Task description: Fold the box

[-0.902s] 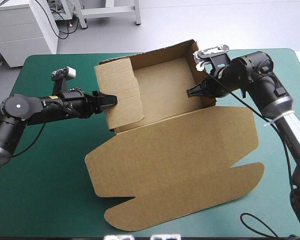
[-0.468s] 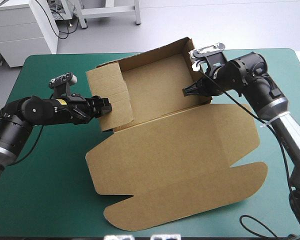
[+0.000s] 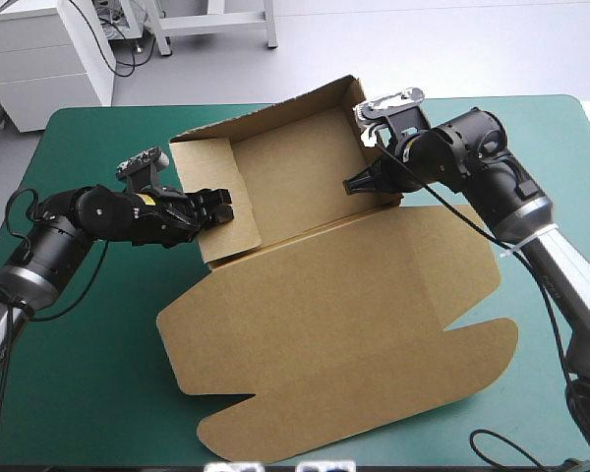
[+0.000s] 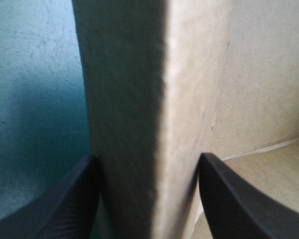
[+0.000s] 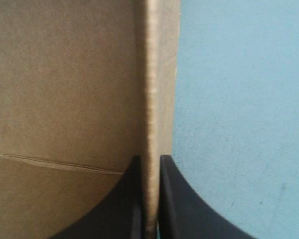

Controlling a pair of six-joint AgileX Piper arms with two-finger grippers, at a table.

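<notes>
The box (image 3: 324,295) lies on the teal-green cover (image 3: 79,374) as an open tray with walls raised. Its lid (image 3: 334,324) is spread flat on the side nearer you.

Left arm: it reaches in low and nearly level from the box's left side, bent at the elbow, with the wrist pointing straight at the tray. The left gripper (image 3: 221,206) straddles the left wall (image 4: 134,99). You see its jaws at a middling width, because they are only now closing. One black finger (image 4: 65,199) is by the outer face and the other by the inner face, but the wall is not yet clasped.

Right arm: it comes from the box's right side, folds sharply at the elbow beside the tray, and turns its wrist back toward the box, tilted down. The right gripper (image 3: 354,184) sits on the right wall (image 5: 149,99). Its jaws are almost together, pinching the single sheet edge-on, with one finger inside the tray and the other outside, over the cover.

Both walls stand upright in the jaws.
</notes>
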